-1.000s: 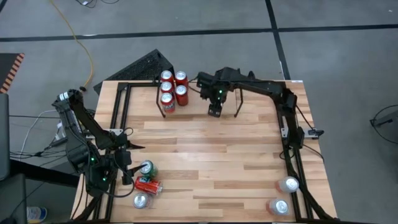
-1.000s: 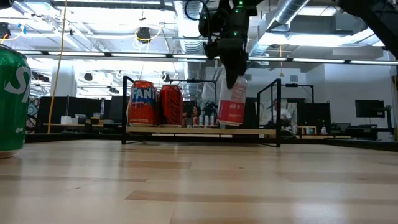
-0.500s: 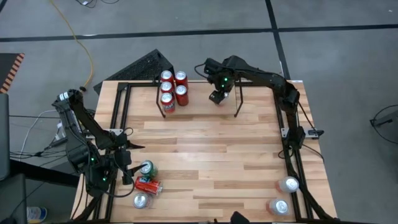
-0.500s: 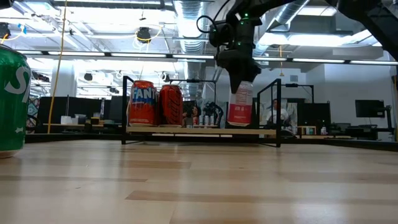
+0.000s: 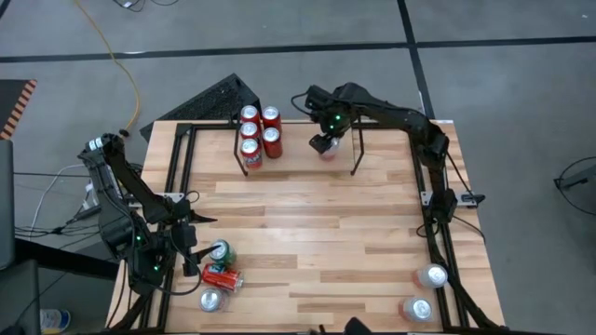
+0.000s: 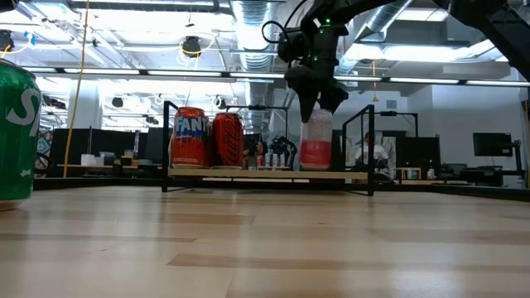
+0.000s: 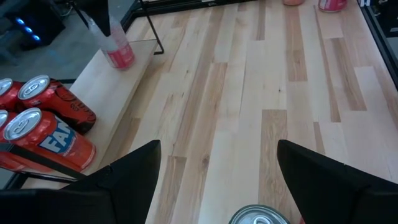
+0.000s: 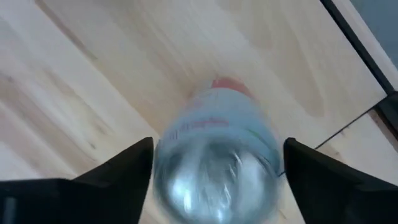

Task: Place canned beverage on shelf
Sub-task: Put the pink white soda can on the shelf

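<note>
- The pale can (image 6: 315, 142) with a red lower band stands upright on the shelf (image 6: 265, 175), near the shelf's right end loop as the low view shows it.
- The right gripper (image 5: 323, 141) hangs right over that can; in the right wrist view its fingers (image 8: 118, 165) stand either side of the can (image 8: 217, 158) with gaps showing, so the jaws are open and not clamping it.
- Five red cans (image 5: 260, 129) stand in a block at the shelf's other end, well apart from the pale can; the low view shows a Fanta can (image 6: 190, 137) among them.
- The left gripper (image 5: 194, 249) waits at the table's near-left corner, jaws open and empty.
- Just beside it are a green can (image 5: 221, 251) standing, a red can (image 5: 223, 277) on its side and a silver-topped can (image 5: 210, 301).
- Two more silver-topped cans (image 5: 424, 292) stand at the near-right corner of the wooden table (image 5: 317, 223).
</note>
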Available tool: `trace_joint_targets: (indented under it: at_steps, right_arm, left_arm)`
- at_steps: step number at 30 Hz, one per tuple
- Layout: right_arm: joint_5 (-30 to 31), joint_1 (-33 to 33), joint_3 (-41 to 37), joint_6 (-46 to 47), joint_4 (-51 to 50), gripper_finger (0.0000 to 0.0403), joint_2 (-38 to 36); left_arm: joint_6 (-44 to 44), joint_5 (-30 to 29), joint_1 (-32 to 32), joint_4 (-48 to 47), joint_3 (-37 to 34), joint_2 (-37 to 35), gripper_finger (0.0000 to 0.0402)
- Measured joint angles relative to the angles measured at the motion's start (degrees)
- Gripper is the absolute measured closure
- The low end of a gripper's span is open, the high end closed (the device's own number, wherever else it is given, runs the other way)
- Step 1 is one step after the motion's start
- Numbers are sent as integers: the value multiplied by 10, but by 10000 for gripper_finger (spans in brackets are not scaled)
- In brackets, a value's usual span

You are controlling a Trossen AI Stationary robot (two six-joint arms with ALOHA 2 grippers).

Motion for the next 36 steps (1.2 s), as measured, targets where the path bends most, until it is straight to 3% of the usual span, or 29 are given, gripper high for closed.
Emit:
trace_joint_targets:
  at_steps: [5,16,23,36]
  right_arm:
    - [-9,1,0,0,4,34,-1]
    - [-8,5,51,-77,18,37,-1]
    - [-3,54,124,-221,-82,38,-1]
    - [137,148,81,-330,-82,38,1]
  left_arm:
    - [0,0,0,0,0,0,95]
    - [0,0,0,0,0,0,95]
    - [0,5,0,0,0,0,95]
    - [-2,32,0,-1,0,0,95]
